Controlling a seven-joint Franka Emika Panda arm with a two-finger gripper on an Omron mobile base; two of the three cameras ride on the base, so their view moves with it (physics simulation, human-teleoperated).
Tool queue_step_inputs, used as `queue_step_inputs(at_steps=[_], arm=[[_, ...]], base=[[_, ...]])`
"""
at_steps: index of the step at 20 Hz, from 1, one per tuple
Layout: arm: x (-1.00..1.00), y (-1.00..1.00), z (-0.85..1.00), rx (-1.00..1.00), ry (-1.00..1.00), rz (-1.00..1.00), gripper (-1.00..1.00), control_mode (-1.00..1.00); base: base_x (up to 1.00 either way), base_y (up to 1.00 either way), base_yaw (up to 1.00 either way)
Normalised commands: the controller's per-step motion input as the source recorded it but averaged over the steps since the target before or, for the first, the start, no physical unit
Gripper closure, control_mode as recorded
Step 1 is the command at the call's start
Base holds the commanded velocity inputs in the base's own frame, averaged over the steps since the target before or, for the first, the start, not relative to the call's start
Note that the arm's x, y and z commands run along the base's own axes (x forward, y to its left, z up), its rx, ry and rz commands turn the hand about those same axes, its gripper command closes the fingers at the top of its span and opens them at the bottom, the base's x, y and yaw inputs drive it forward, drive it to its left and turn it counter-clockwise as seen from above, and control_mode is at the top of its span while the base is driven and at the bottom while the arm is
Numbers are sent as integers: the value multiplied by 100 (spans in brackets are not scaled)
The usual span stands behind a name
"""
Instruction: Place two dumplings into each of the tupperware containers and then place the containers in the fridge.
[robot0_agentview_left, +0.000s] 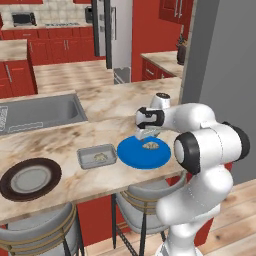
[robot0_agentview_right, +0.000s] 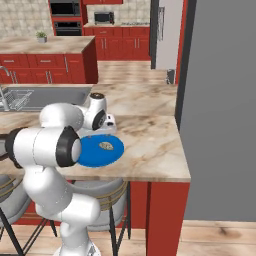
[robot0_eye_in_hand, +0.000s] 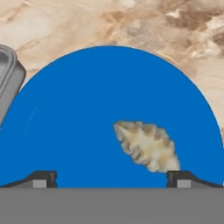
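Observation:
One pale crinkled dumpling (robot0_agentview_left: 150, 146) lies on the blue round plate (robot0_agentview_left: 134, 156) near the counter's front edge. My gripper (robot0_agentview_left: 146, 133) hangs just above the plate's far side, open and holding nothing. In the hand view the dumpling (robot0_eye_in_hand: 146, 145) sits right of centre on the blue plate (robot0_eye_in_hand: 78, 118), nearer the right fingertip (robot0_eye_in_hand: 183, 178) of my gripper (robot0_eye_in_hand: 113, 180). Left of the plate stands a grey translucent tupperware container (robot0_agentview_left: 85, 159) with a pale dumpling (robot0_agentview_left: 101, 157) inside; its corner (robot0_eye_in_hand: 8, 83) shows in the hand view. A tall grey fridge (robot0_agentview_left: 120, 35) stands at the back.
A round dark-brown plate (robot0_agentview_left: 6, 186) lies at the counter's left end. A steel sink (robot0_agentview_left: 40, 112) is sunk into the counter behind it. A tall grey panel (robot0_agentview_left: 220, 65) rises at the right. Two stools (robot0_agentview_left: 142, 200) stand under the front edge.

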Motion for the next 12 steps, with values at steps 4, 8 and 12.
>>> queue_step_inputs(at_steps=[4,8,12], arm=[[4,-24,-26,-1,7,11,-100,-100],[16,-4,-33,0,4,14,-100,-100],[44,-9,-22,0,2,15,-100,-100]], base=[[0,0,0],[0,0,0],[0,0,0]])
